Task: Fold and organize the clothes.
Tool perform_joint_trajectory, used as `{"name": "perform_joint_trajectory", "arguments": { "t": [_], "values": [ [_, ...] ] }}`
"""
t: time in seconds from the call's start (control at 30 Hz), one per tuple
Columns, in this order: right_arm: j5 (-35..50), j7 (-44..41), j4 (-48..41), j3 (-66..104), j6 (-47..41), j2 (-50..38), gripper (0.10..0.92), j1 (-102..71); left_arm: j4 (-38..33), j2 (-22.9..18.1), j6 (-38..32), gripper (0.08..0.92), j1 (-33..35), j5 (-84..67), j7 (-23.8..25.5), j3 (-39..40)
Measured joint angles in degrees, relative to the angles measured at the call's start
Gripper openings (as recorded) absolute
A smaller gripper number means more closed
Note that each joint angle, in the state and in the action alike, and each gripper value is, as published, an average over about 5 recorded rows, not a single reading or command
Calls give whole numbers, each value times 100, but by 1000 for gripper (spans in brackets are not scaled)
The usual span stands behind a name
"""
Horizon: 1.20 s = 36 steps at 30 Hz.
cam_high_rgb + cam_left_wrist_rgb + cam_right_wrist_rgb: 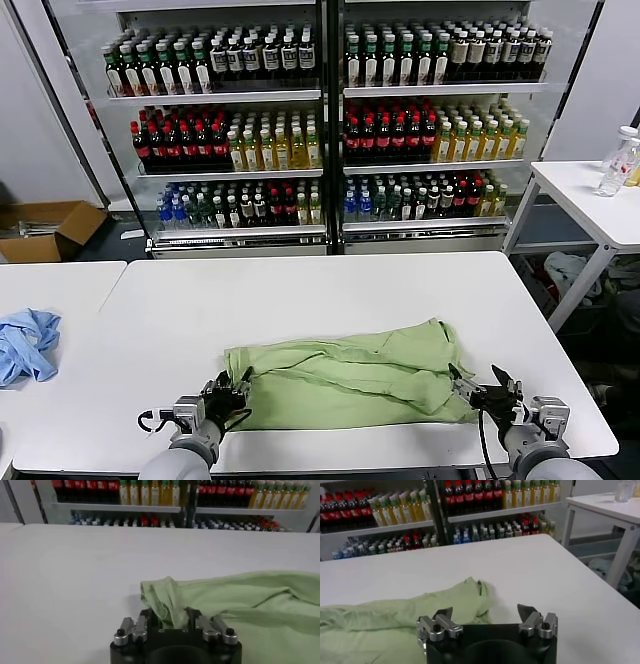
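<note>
So shirt (pixel 350 375) lies crumpled lengthwise on desk (pixel 300 300) near its front edge, maybe half-folded; tidy folds still left. My left gripper (pixel 228 390) fingers are closing on shirt's left end, right gripper (pixel 485 390) fingers spread, at its right end

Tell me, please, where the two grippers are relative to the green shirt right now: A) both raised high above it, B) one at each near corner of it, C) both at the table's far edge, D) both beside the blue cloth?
B: the left gripper and right gripper sit at opposite near corners of the green shirt.
</note>
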Motion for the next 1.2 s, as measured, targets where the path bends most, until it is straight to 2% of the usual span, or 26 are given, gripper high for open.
{"name": "perform_joint_trajectory", "arguments": {
  "t": [0.23,0.37,0.67,0.9,1.03,1.2],
  "values": [
    [29,-49,2,43,22,-78,823,40,38,94,-25,186,69,-587,328,-238],
    [60,-59,-35,25,31,-132,823,101,51,191,6,113,69,-988,497,-506],
    [136,-63,-213,-87,24,-247,823,329,97,710,87,108,3,-1802,734,-1665],
    [149,-71,-315,-170,13,-301,823,522,45,1140,169,108,-71,-2617,655,-2674],
    [147,-71,-365,-195,11,-326,823,583,-247,1147,192,108,-54,-3244,512,-2906],
    [137,-71,-416,-204,6,-338,823,611,-741,883,199,108,-97,-3980,347,-2691]
  ]
}}
